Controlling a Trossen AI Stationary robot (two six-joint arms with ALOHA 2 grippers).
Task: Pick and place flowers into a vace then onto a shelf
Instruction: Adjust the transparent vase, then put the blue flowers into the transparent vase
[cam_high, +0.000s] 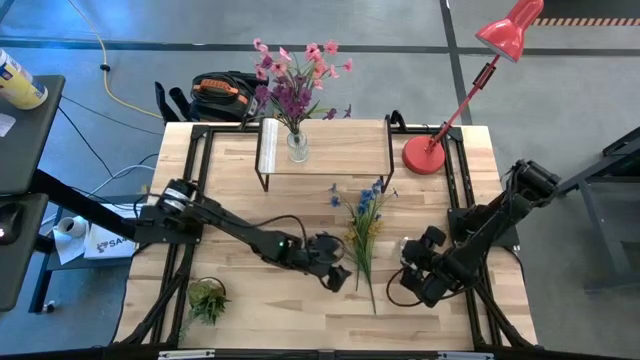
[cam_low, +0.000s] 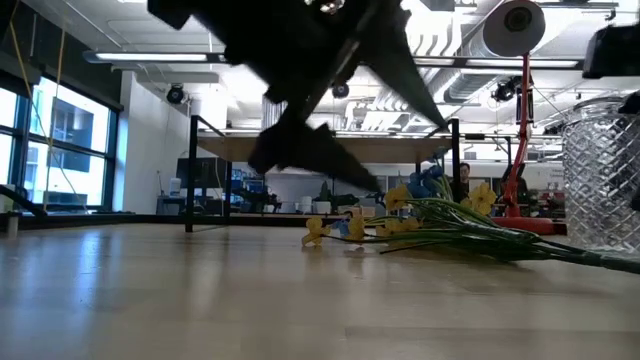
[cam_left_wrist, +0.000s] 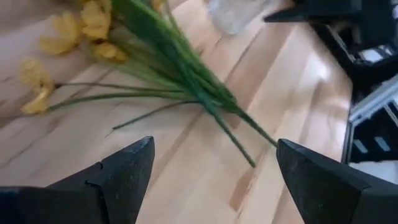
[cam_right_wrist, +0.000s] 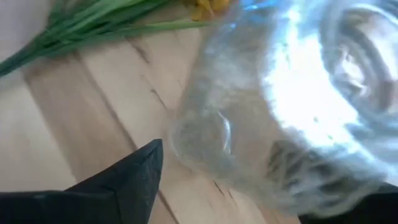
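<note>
Near our spread left pincer (cam_left_wrist: 211, 180) lie blue-yellow flowers (cam_high: 362, 228); pink flowers (cam_high: 296, 78) are shelved (cam_high: 340, 150); 1 bunch remains.

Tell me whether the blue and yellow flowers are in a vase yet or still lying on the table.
Lying flat on the table, not in a vase: the blue and yellow flowers stretch along the wood, stems bare to their tips.
</note>
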